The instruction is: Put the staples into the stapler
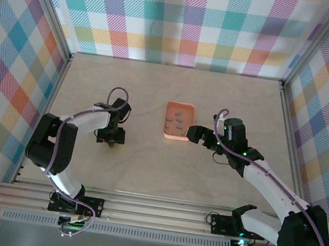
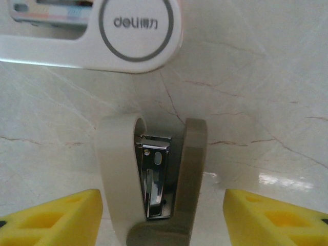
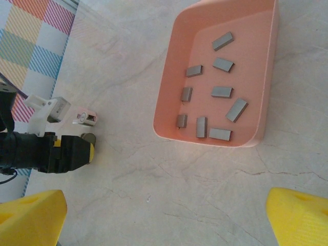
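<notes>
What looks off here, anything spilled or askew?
Nothing spilled: the staples all lie inside the orange tray, at mixed angles. The one oddity is the stapler, lying on its side and splayed open with its metal channel exposed, between the spread fingers of the left tool, neither touching it.

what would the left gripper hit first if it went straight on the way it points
The stapler, lying open between the left gripper's spread fingers, dead ahead; then the table beneath it, though depth is unclear.

Stapler [image 2: 154, 179]: smooth beige plastic shell, shiny metal core. Staples [image 3: 222, 92]: matt grey metal. Tray [image 3: 163, 105]: glossy plastic. Desk [image 2: 256, 102]: polished, marble-look, reflective.
</notes>
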